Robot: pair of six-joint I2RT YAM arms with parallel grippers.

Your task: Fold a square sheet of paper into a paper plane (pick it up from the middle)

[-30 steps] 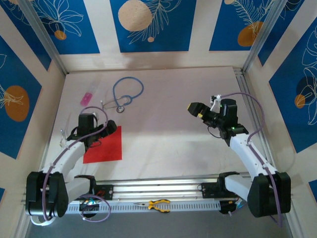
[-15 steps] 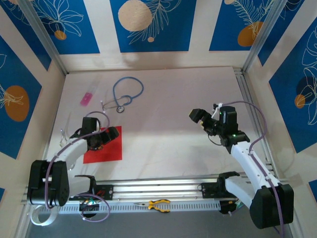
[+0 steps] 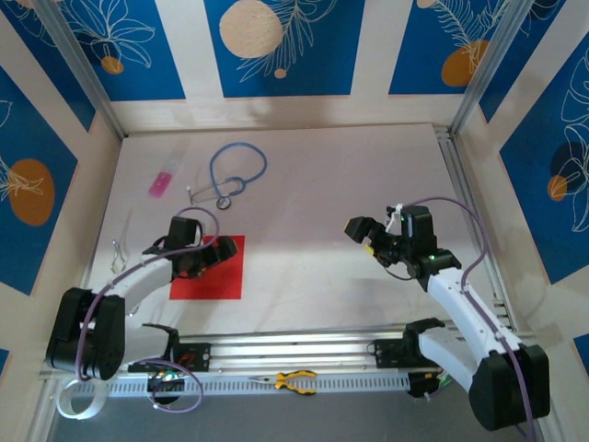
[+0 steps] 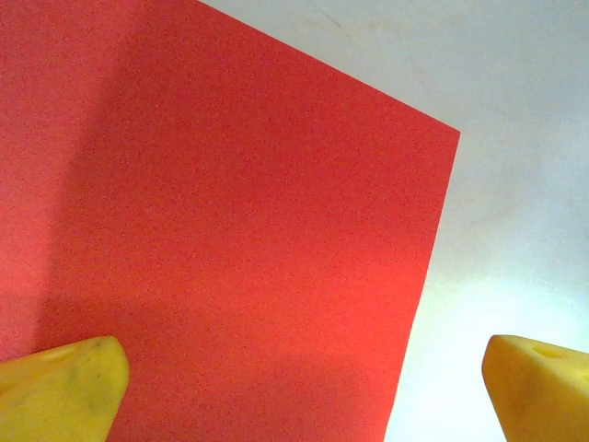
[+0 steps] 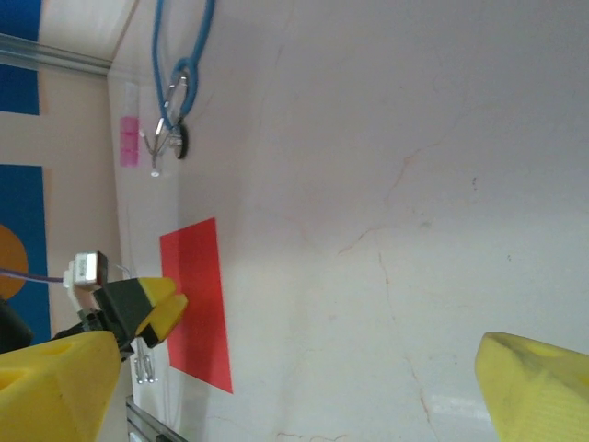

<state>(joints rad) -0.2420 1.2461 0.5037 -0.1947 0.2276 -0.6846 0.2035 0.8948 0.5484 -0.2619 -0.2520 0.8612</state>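
— Where is the square sheet of bright red paper (image 3: 219,281)?

— It lies flat and unfolded on the pale table (image 3: 322,175), in the near-left part, just ahead of the left arm's base. Its edges are straight, and no crease shows on it.

— And the left gripper (image 3: 218,250)?

— It is low over the far-right part of the sheet with its jaws spread wide and nothing between them. In the left wrist view, one yellow fingertip (image 4: 57,387) is over the red paper and the other is over bare table beyond the sheet's edge. I cannot tell whether the tips touch the paper.

— The right gripper (image 3: 361,234)?

— It is also wide open and empty. It hangs over the right-middle of the table, well apart from the sheet, with its jaws turned toward the left side. Its wrist camera looks across the table at the red sheet with the left gripper's yellow fingers above it.

— What else is on the table?

— A blue-tubed stethoscope (image 3: 237,170) lies toward the far-left, beyond the sheet. A small pink rectangular item (image 3: 161,183) is just to its left. Yellow-handled pliers (image 3: 294,379) rest on the metal rail (image 3: 304,350) between the two arm bases.
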